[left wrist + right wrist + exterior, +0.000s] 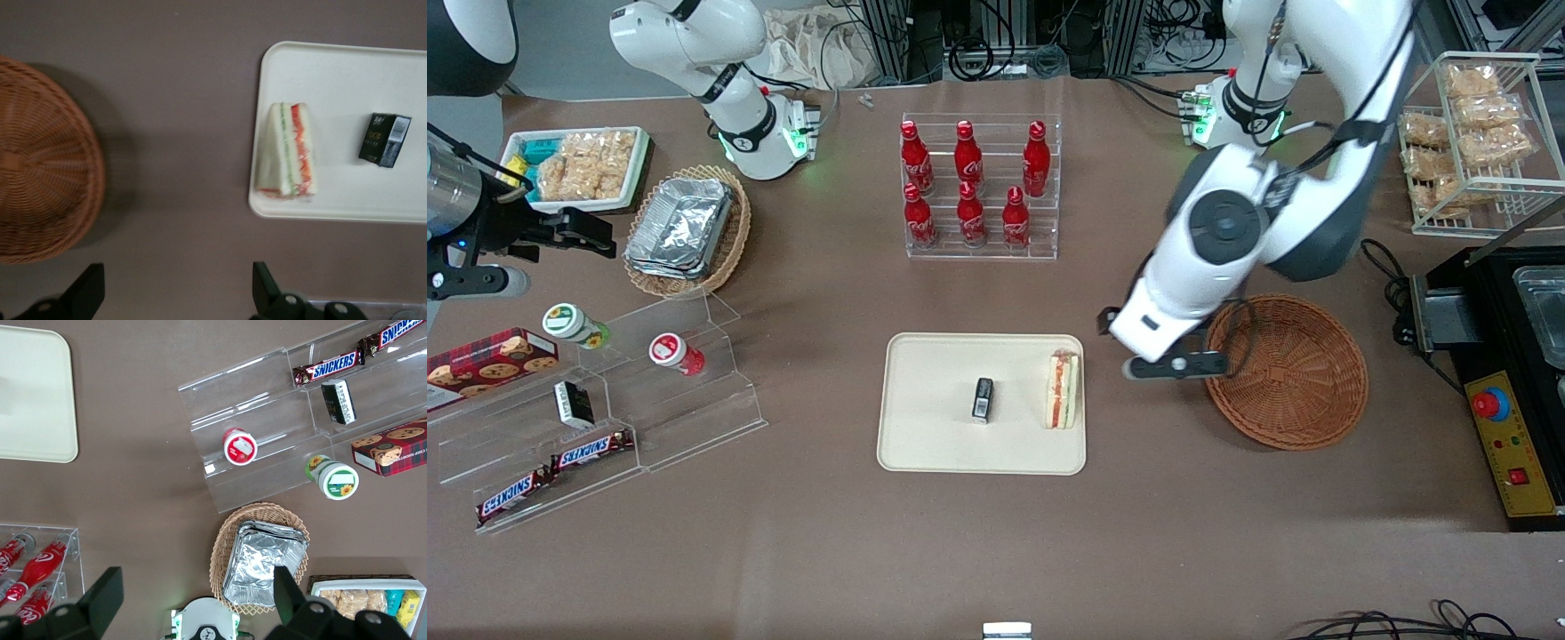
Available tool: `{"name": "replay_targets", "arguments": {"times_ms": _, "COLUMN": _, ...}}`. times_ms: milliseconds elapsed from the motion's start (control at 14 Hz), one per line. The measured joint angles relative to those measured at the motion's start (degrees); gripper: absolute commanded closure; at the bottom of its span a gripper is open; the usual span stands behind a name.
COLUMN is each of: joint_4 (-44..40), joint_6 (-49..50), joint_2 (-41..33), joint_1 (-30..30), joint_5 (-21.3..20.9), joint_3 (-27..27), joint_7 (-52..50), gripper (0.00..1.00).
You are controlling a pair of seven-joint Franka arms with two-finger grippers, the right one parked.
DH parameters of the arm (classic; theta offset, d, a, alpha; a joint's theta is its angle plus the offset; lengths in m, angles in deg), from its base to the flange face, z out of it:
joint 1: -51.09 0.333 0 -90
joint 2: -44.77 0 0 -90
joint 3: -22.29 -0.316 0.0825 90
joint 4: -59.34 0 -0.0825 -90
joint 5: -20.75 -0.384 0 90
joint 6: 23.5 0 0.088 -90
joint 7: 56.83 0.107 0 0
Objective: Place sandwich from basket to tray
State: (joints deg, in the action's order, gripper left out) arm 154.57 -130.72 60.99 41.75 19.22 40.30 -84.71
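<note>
Gripper [1172, 366] spread apart and empty, hanging over bare table between the tray [925, 449] and the basket [1303, 409], with the sandwich [1063, 389] already lying on the tray's basket-side edge, long axis running along that edge.

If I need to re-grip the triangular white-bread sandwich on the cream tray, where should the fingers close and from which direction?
Come straight down from above. The triangular white-bread sandwich lies on the cream rectangular tray with its red and green filling edge upward, so close the fingers across its two flat bread faces, mid-length. It sits near the tray's rim, so one finger has little room. The left gripper hangs open between the tray and the reddish-brown wicker basket.
</note>
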Motion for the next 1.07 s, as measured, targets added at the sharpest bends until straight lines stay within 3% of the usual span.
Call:
{"name": "replay_targets", "arguments": {"times_ms": 214, "joint_4": -0.1, "joint_6": 9.4, "joint_2": -6.3, "joint_1": 5.8, "joint_5": 1.4, "joint_3": -0.6, "joint_7": 8.3, "gripper": 0.00}}
{"name": "replay_targets", "arguments": {"times_ms": 429, "joint_4": 0.1, "joint_6": 16.5, "joint_2": -12.7, "joint_1": 6.5, "joint_5": 1.6, "joint_3": -5.8, "joint_7": 15.5, "gripper": 0.00}}
{"name": "replay_targets", "arguments": {"times_ms": 786, "joint_4": 5.0, "joint_6": 19.1, "joint_2": -23.1, "joint_1": 6.5, "joint_5": 1.7, "joint_3": -14.1, "joint_7": 25.8, "gripper": 0.00}}
{"name": "replay_targets", "arguments": {"times_ms": 1071, "joint_4": 5.3, "joint_6": 18.9, "joint_2": -25.7, "joint_1": 5.4, "joint_5": 1.7, "joint_3": -14.5, "joint_7": 26.8, "gripper": 0.00}}
